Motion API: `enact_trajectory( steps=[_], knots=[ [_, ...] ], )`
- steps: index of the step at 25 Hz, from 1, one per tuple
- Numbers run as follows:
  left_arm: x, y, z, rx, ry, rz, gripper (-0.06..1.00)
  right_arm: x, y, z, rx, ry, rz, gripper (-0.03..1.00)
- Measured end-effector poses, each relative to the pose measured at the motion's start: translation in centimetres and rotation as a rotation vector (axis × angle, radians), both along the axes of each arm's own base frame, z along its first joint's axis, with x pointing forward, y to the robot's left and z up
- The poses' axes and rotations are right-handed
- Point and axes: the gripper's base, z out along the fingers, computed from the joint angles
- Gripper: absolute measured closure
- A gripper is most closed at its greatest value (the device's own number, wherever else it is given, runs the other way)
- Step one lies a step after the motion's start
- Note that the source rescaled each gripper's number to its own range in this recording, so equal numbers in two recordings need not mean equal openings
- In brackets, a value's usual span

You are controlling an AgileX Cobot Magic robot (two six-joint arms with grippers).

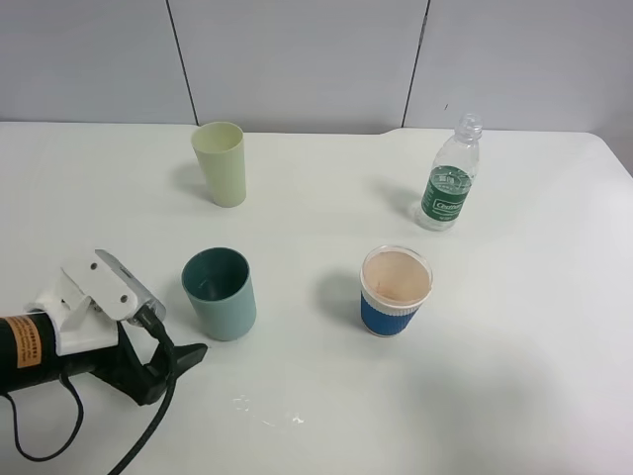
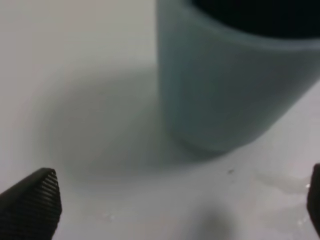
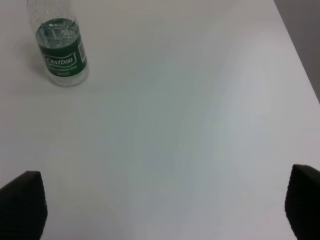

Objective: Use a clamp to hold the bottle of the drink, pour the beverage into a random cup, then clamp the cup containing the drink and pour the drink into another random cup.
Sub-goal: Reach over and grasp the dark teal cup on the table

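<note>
White table (image 1: 514, 376), grey panelled wall (image 1: 297, 59) — small wet spots (image 1: 267, 418) at near side. Left clamp (image 2: 172, 215) spread wide, empty, just left of teal tumbler (image 1: 220, 293); right clamp (image 3: 160, 210) likewise — bottle (image 1: 450, 183) far right, blue-sleeved cup (image 1: 394, 292) centre.

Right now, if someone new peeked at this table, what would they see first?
Probably the three cups on the white table: a teal tumbler at the front left, a blue-sleeved cup to its right, and a pale yellow-green cup further back. A water bottle with a green label stands at the back right. The left gripper is open, close to the teal tumbler but not holding it.
</note>
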Motion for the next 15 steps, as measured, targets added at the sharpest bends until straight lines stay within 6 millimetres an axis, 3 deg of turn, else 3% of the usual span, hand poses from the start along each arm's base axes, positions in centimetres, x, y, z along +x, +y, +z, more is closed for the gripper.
enact_trajectory(
  steps=[15],
  knots=[
    [0.6,-1.1,-1.7,-0.133,-0.044,-0.029,-0.06,0.0,0.0,0.0,0.0,0.0,0.0,-0.03]
  ],
)
